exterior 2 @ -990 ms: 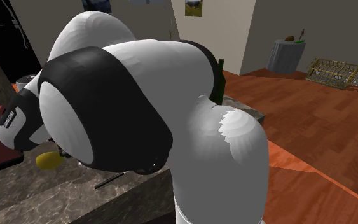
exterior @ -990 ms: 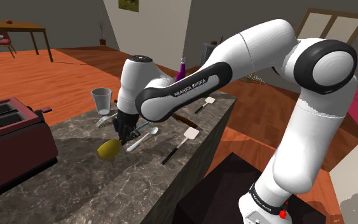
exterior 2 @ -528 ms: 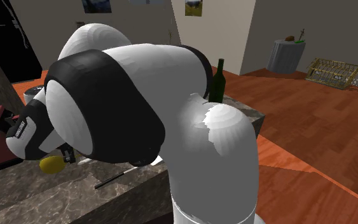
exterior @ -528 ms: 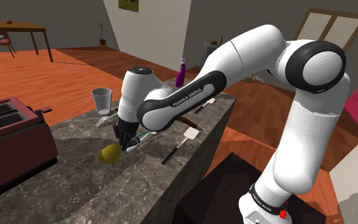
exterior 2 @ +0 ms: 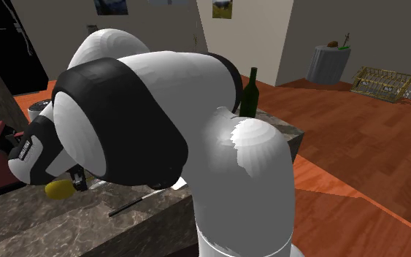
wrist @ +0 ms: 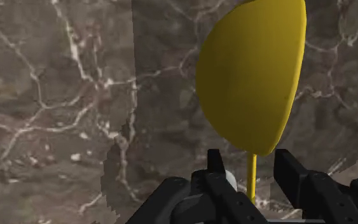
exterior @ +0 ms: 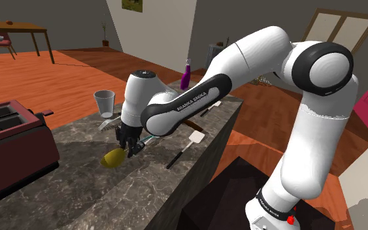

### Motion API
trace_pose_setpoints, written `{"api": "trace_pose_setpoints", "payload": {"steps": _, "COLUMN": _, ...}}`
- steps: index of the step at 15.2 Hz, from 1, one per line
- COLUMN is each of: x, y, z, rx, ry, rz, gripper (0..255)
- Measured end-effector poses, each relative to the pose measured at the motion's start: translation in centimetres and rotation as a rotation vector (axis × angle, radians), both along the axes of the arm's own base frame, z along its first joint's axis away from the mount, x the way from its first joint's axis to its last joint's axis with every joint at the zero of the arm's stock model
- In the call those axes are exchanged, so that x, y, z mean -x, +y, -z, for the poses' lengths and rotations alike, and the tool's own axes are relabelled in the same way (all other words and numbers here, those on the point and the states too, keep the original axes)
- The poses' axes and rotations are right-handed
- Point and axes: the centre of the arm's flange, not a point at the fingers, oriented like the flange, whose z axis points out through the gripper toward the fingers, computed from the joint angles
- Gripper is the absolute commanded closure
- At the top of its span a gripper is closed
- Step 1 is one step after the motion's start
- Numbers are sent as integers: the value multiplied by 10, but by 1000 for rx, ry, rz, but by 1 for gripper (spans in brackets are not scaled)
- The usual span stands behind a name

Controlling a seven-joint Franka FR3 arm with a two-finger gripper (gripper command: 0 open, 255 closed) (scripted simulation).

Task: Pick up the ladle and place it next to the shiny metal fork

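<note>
Shoulder view: the yellow ladle [exterior: 115, 157] lies mid-counter [exterior: 97, 189]. Bare marble spreads from it toward the dark red toaster [exterior: 12, 147], and the counter's drop-off on this view's right is well clear. The gripper [exterior: 128, 145] stands over the ladle's handle. The fork [exterior: 106, 123] lies near, just this side of the cup [exterior: 104, 103], and a spatula [exterior: 184, 147] lies nearer the drop-off. Compared with a second ago, the hand sits lower and closer to the ladle, whose bowl has barely shifted.

Second exterior view: the ladle's [exterior 2: 58, 190] bowl peeks out under the arm, back from the counter's near edge [exterior 2: 145, 219]. The green bottle [exterior 2: 250, 91], half hidden earlier, now stands clear.

Wrist view: the gripper [wrist: 252, 167] is released. Its fingers [wrist: 217, 164] stand either side of the ladle's [wrist: 250, 76] thin stem without touching it.
</note>
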Motion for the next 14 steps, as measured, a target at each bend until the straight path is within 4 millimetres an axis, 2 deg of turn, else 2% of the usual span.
{"api": "trace_pose_setpoints", "payload": {"steps": 5, "x": 1, "y": 0, "z": 2, "rx": 1, "ry": 3, "rz": -1, "gripper": 0}}
{"api": "trace_pose_setpoints", "payload": {"steps": 10, "x": 6, "y": -5, "z": -42, "rx": 1, "ry": 2, "rz": -1, "gripper": 0}}
{"api": "trace_pose_setpoints", "payload": {"steps": 14, "x": 7, "y": -5, "z": -47, "rx": 1, "ry": 3, "rz": -1, "gripper": 0}}
